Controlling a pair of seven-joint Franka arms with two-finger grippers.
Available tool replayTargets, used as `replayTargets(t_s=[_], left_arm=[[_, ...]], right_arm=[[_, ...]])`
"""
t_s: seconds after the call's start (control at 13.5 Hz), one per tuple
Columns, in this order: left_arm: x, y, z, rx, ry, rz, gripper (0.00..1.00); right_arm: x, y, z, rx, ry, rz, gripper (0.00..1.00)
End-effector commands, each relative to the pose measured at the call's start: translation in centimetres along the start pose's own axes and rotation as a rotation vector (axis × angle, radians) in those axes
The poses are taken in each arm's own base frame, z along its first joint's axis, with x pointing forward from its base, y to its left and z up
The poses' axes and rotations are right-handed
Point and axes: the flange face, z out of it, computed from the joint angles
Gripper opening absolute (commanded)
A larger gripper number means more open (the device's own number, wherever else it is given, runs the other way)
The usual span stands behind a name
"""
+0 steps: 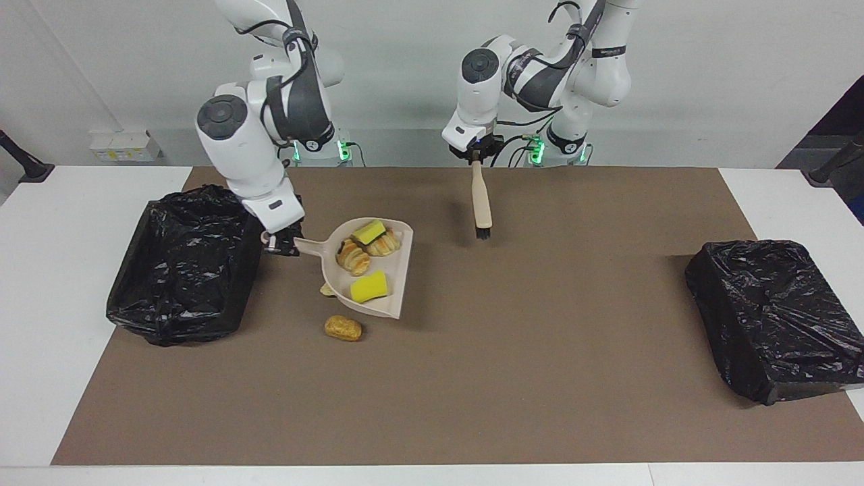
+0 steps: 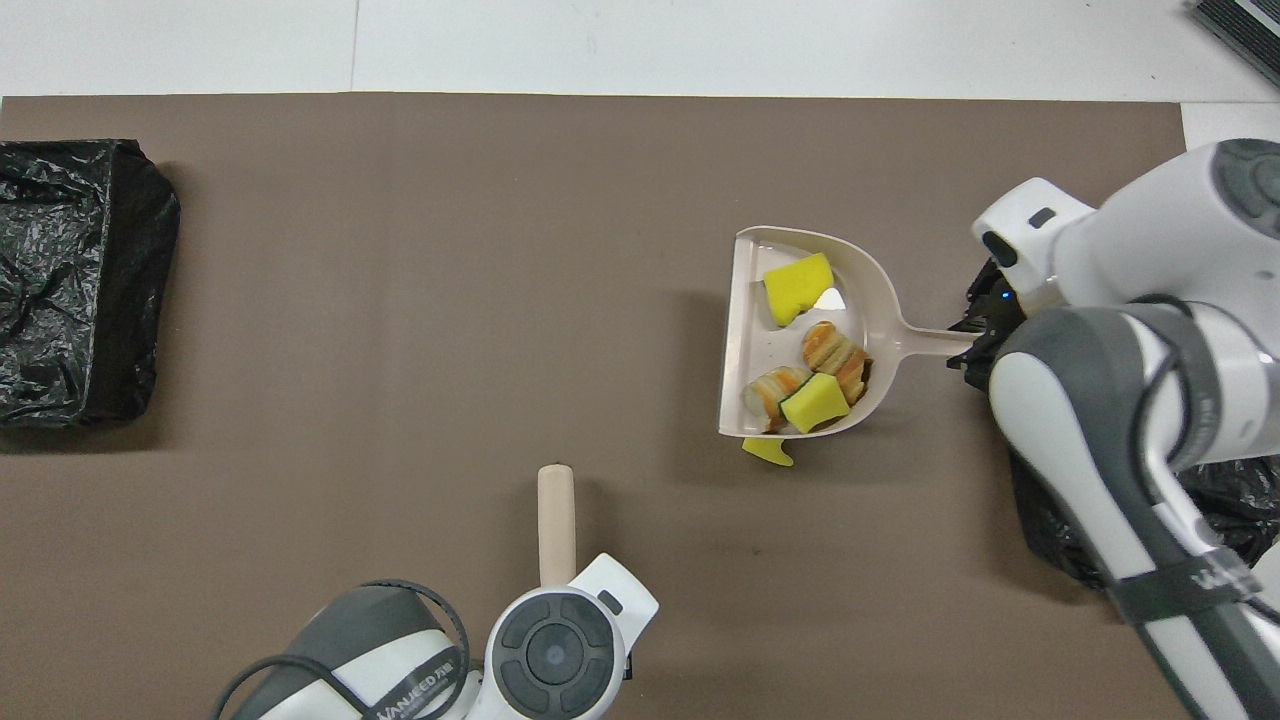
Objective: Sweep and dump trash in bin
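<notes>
Trash: four bits are riding in the dustpan, two yellow sponge chunks and two croissants. The pan's long axis is running from its handle, at the bin toward the right arm's end, out to its open lip pointing away. The right pincer is clamping that handle just beside the bin rim, pan raised. A roll is lying on the worktop, plus a tan lump and a yellow chunk peeking from under the pan. The left pincer is gripping the brush, hanging clear, moving back toward the robot's side.
</notes>
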Motion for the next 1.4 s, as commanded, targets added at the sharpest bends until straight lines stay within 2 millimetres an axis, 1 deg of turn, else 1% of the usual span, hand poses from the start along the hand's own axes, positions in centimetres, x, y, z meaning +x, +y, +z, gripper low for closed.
replayTargets(t_s=[0.0,0.15,0.3,0.37,0.44,0.67,0.81,0.96,1.03,1.11,1.18,1.26,1.33], left_arm=[[-2.2,1.2,1.6,-0.056,0.01,-0.008,0.0],[-2.6,2.2,3.6,-0.035,0.003,-0.017,0.0],[-2.7,2.6,4.2,-0.069,-0.001,-0.029,0.0],[-3.6,3.0,5.1,-0.059,0.0,-0.003,0.0],[-3.9,2.9,5.7,-0.055,0.001,0.007,0.0],[-3.7,2.8,6.0,-0.069,0.011,0.003,0.0],[-3.8,2.3,7.0,-0.054,0.002,0.0,0.0],[-3.7,2.3,7.0,-0.056,0.004,0.001,0.0],[-3.5,2.3,7.0,-0.059,0.004,0.014,0.07],[-3.3,2.1,7.0,-0.058,0.003,0.028,0.34],[-3.1,2.1,7.1,-0.057,0.001,0.024,0.59],[-2.8,2.0,7.0,-0.058,0.001,0.021,0.84],[-2.6,2.0,7.0,-0.057,-0.001,0.021,0.9]], right_arm=[[-4.8,-0.7,-3.5,-0.01,0.036,0.032,0.0],[-8.7,-1.0,-5.4,-0.039,0.039,0.055,0.0],[-12.9,-1.3,-6.8,-0.062,0.042,0.075,0.0],[-14.6,-1.6,-7.2,-0.066,0.04,0.071,0.0],[-15.7,-2.0,-7.9,-0.078,0.037,0.062,0.0],[-20.4,-2.5,-8.1,-0.067,0.003,0.054,0.0],[-23.2,-3.0,-8.4,-0.064,-0.068,0.017,0.0],[-26.0,-3.5,-8.9,-0.072,-0.133,-0.038,0.0],[-27.6,-3.9,-9.0,-0.074,-0.146,-0.041,0.0],[-28.8,-4.1,-9.2,-0.082,-0.162,-0.042,0.0],[-29.8,-4.1,-9.6,-0.102,-0.186,-0.036,0.0],[-30.9,-3.8,-9.5,-0.127,-0.225,-0.03,0.0],[-31.7,-3.1,-9.3,-0.159,-0.284,-0.042,0.0]])
